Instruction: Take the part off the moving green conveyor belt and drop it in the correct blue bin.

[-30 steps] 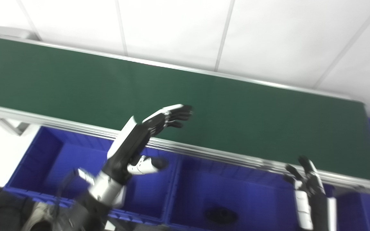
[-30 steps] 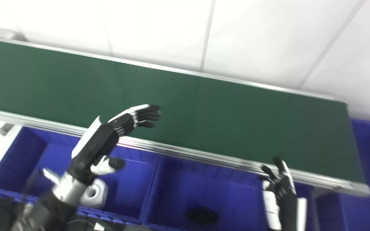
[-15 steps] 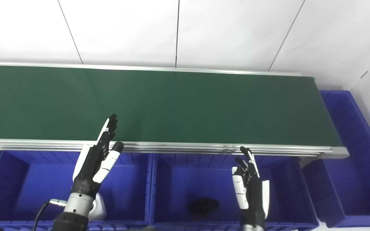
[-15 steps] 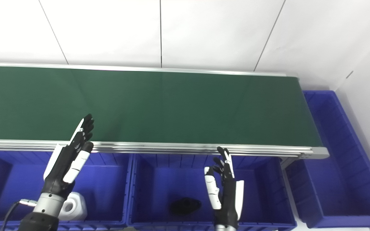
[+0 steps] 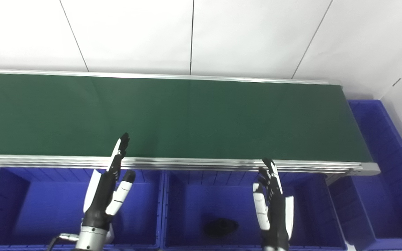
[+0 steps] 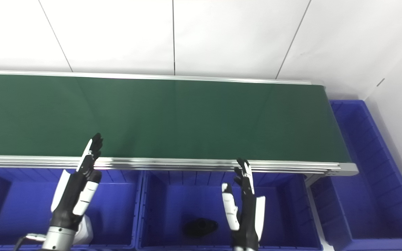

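The green conveyor belt point(image 5: 201, 118) runs across the view with no part on it. My left hand point(image 5: 108, 188) is open and empty, fingers pointing up over the left blue bin point(image 5: 30, 205), fingertips at the belt's near rail. My right hand point(image 5: 272, 209) is open and empty, upright over the middle blue bin point(image 5: 194, 202). A black part point(image 5: 221, 226) lies in the middle bin. A white part point(image 6: 86, 228) lies in the left bin, mostly hidden behind my left wrist.
A third blue bin point(image 5: 393, 181) stands at the right end of the belt. The belt's silver near rail point(image 5: 201, 163) runs above the bins. A white tiled wall point(image 5: 201, 35) stands behind the belt.
The camera swung from a tilted view to level. My left hand drew back from over the belt and turned upright above the left bin. The right hand stays raised and open.
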Action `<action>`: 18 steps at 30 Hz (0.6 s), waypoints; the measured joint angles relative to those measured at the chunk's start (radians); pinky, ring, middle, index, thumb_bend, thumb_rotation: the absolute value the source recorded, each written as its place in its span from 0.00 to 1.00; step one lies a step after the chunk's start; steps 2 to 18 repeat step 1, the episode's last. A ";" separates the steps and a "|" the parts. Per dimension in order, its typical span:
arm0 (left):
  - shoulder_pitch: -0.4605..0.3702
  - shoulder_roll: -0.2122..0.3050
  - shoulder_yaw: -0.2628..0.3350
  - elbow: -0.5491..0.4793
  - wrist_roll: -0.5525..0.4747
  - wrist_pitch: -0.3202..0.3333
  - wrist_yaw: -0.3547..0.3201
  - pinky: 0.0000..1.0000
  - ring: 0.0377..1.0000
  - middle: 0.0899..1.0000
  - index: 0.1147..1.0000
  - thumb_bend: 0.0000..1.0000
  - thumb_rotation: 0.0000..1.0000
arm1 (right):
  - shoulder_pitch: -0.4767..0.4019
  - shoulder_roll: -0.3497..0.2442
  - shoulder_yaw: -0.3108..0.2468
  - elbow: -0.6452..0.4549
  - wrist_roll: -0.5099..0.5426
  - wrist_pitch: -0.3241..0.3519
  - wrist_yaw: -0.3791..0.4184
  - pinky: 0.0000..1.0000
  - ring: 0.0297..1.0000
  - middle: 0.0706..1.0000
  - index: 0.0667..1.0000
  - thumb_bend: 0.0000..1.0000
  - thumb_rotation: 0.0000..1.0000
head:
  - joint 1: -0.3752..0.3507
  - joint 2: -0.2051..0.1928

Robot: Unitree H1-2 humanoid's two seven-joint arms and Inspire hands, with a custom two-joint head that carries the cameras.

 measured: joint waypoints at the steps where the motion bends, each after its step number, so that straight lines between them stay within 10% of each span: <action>1: -0.002 -0.006 -0.003 0.000 -0.002 -0.013 0.001 1.00 1.00 1.00 1.00 0.25 1.00 | 0.010 -0.010 0.008 -0.010 -0.001 0.000 -0.012 0.82 0.84 0.94 0.90 0.69 0.98 | 0.003 -0.003; 18: -0.002 -0.006 -0.003 0.000 -0.002 -0.013 0.001 1.00 1.00 1.00 1.00 0.25 1.00 | 0.010 -0.010 0.008 -0.010 -0.001 0.000 -0.012 0.82 0.84 0.94 0.90 0.69 0.98 | 0.003 -0.003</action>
